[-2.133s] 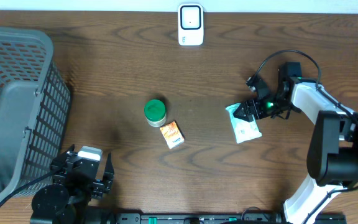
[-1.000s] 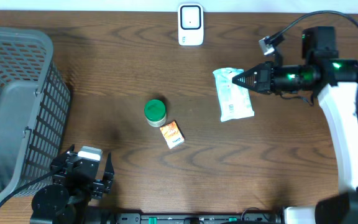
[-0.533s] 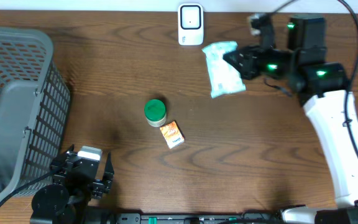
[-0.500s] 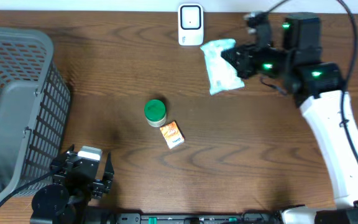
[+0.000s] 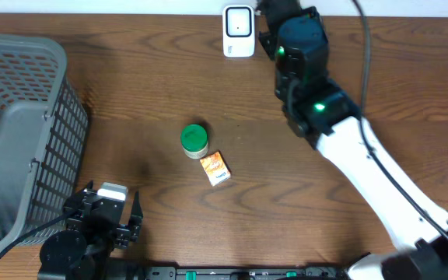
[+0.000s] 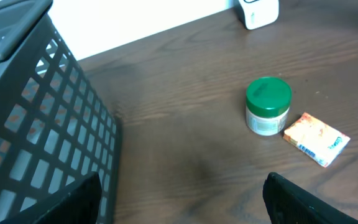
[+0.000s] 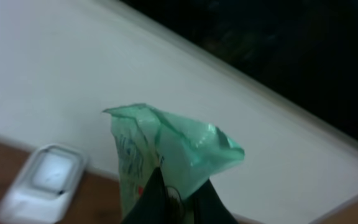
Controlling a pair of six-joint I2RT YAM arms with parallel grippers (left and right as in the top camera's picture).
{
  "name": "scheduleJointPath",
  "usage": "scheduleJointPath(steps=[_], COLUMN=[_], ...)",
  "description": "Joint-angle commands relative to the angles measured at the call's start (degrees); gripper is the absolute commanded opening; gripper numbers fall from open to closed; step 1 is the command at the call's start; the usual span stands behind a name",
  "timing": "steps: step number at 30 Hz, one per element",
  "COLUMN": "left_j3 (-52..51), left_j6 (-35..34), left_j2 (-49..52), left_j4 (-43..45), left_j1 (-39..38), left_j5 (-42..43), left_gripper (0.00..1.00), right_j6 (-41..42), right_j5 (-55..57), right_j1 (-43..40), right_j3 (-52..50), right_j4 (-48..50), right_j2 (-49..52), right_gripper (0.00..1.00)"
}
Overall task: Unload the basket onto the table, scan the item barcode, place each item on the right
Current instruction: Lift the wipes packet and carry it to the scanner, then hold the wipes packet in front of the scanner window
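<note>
Fingertips [image 7: 146,198] of the right gripper [image 7: 176,202] clamp the lower edge of a green-and-white packet [image 7: 166,146], held aloft at the far edge of the table [image 5: 131,85], its long axis running across the jaws. Just left of the packet and below it sits the white barcode scanner [image 7: 42,180]. From overhead the right arm [image 5: 317,109] hides the packet, its wrist just beside the scanner. Whether the barcode faces the scanner cannot be told; the coming move likely needs the packet swung left over it. At the near edge the left gripper [image 5: 103,222] rests with jaws apart, well apart from the scanner, short of a green-lidded jar [image 5: 194,141] and small orange box [image 5: 215,168].
</note>
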Motion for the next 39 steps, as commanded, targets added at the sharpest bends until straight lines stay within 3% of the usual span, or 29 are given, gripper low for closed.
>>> scheduleJointPath(steps=[1, 8, 12, 29, 39], left_j3=[0.04, 0.04, 0.04, 0.04, 0.04], left_j6=[0.28, 0.28, 0.28, 0.28, 0.28], left_j2=[-0.09, -0.09, -0.09, -0.09, -0.09], left_j4=[0.15, 0.15, 0.15, 0.15, 0.15], left_j1=[0.24, 0.24, 0.24, 0.24, 0.24], left_j5=[-0.48, -0.48, -0.48, -0.48, -0.48], left_gripper=[0.84, 0.84, 0.84, 0.84, 0.84], right_j6=[-19.56, -47.28, -59.74, -70.38, -71.84], right_j5=[10.36, 11.98, 8.52, -14.64, -23.58], right_j1=[1.14, 2.78, 4.26, 5.66, 3.04], right_j3=[0.63, 0.61, 0.61, 0.63, 0.63], right_j4=[8.26, 38.1, 47.74, 56.13, 56.74], right_j2=[5.97, 18.78, 24.48, 30.1, 31.98], right_gripper=[0.01, 0.01, 0.01, 0.01, 0.01])
